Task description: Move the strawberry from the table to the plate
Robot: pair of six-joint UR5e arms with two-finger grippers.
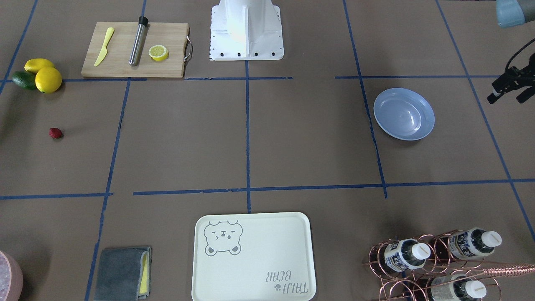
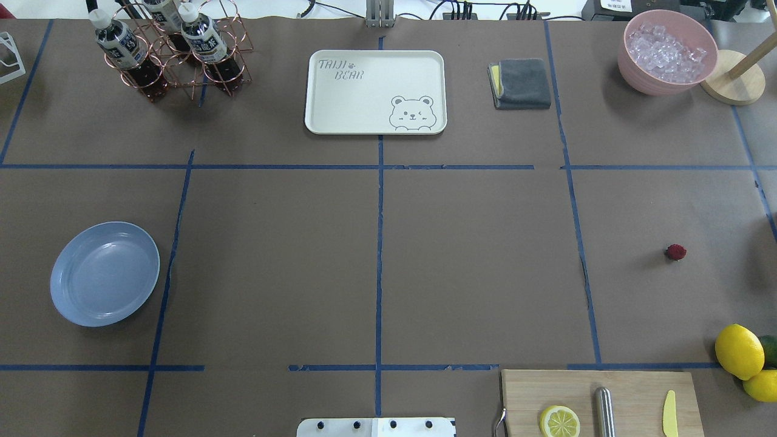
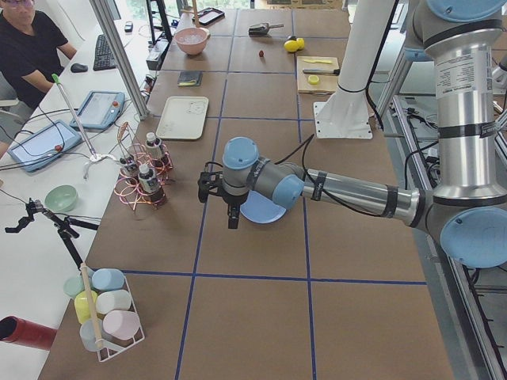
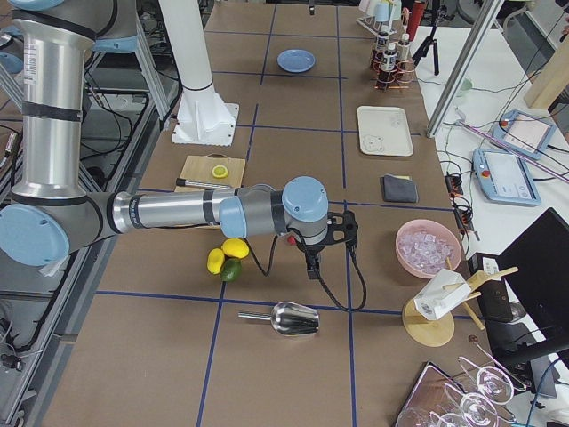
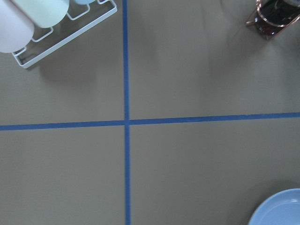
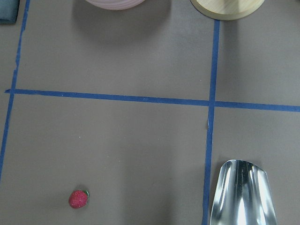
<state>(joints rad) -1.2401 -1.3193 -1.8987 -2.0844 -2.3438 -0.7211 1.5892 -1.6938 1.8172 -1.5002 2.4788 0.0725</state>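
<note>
Though scarcely begun, found strawberry (image 2: 675, 252) loose on worktop (image 2: 473, 261) near right edge, apart from empty plate (image 2: 104, 273) near left edge. Read left claw (image 1: 505, 100) spread, empty; right claw (image 4: 311, 267) too. Judged grasp, carry, drop pending.

Robot lab, data-collection rig. The table (image 2: 473, 261) is covered in brown paper marked off by a blue tape grid (image 2: 379, 243). An industrial arm (image 3: 356, 194) stands on a white pedestal (image 1: 246, 31). Upper left of the left side view: a person (image 3: 28, 47) at a white desk with tablets (image 3: 101, 108) and a keyboard (image 3: 104, 51). Small black tripod (image 3: 59, 226) lower left. Cables (image 2: 461, 9) run along the overhead view's top edge.
</note>
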